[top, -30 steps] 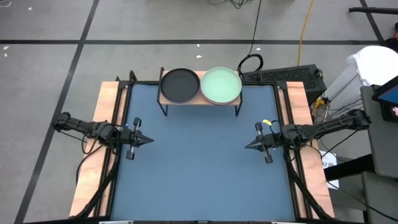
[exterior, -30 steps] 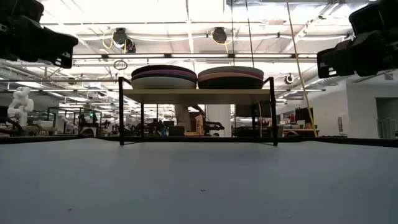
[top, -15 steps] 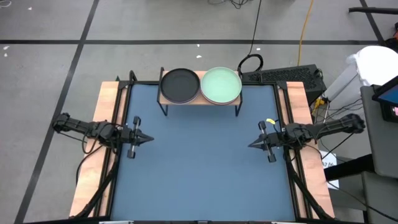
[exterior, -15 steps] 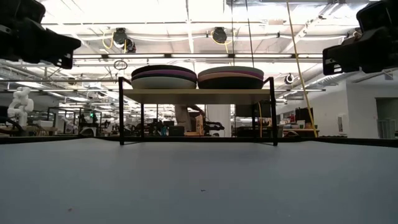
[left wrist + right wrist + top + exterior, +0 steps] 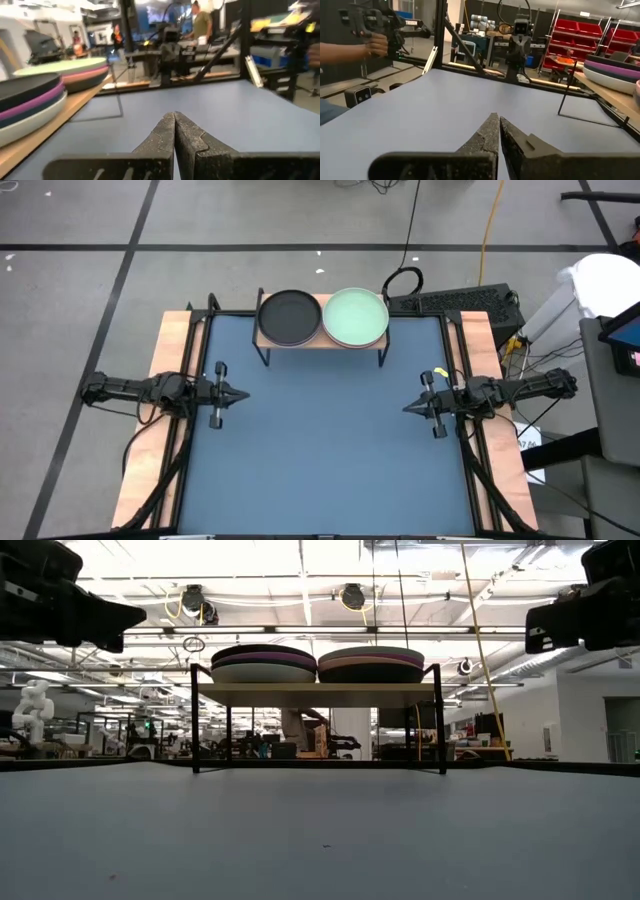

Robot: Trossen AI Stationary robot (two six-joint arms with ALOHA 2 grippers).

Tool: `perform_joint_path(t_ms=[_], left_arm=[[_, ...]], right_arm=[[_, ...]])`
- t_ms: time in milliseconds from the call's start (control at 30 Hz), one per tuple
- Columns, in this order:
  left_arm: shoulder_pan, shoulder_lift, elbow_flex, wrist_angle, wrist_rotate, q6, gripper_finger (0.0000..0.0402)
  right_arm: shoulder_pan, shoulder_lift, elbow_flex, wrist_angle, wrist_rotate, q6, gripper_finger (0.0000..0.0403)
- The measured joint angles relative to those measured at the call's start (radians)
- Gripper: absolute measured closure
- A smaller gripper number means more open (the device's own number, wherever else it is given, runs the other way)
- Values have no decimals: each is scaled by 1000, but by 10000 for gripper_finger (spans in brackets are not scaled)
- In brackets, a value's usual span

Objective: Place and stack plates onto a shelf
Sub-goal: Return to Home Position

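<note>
The shelf (image 5: 322,340), a light-wood board on thin black legs, stands at the table's far edge. Two plate stacks rest on it: the left stack (image 5: 289,317) has a charcoal plate on top, with purple and white below in the low view (image 5: 263,664); the right stack (image 5: 355,317) is topped by mint green over pink and charcoal (image 5: 371,663). My left gripper (image 5: 243,394) is shut, held above the table near its left edge. My right gripper (image 5: 407,409) is shut, above the table near its right edge. Neither touches anything.
The blue-grey tabletop (image 5: 320,450) lies bare between the two arms. Wooden side rails (image 5: 170,360) border the table. A keyboard and cables (image 5: 450,300) sit beyond the far right corner. In the right wrist view a person's hand (image 5: 372,45) holds a device beyond the table.
My left gripper has moved a little toward the table's far edge. My right gripper has drawn back slightly toward the table's right edge. Both stayed shut. The plates and shelf have not moved.
</note>
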Motion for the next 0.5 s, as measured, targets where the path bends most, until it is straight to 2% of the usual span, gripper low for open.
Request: perform_joint_path(t_ms=[67, 267, 500], left_arm=[[25, 3, -7, 10, 58, -7, 401], [71, 3, -7, -1, 115, -20, 401], [111, 3, -7, -2, 120, -21, 401]], right_arm=[[0, -11, 0, -1, 0, -2, 403], [0, -24, 0, -4, 1, -23, 403], [0, -24, 0, -8, 28, -44, 403]])
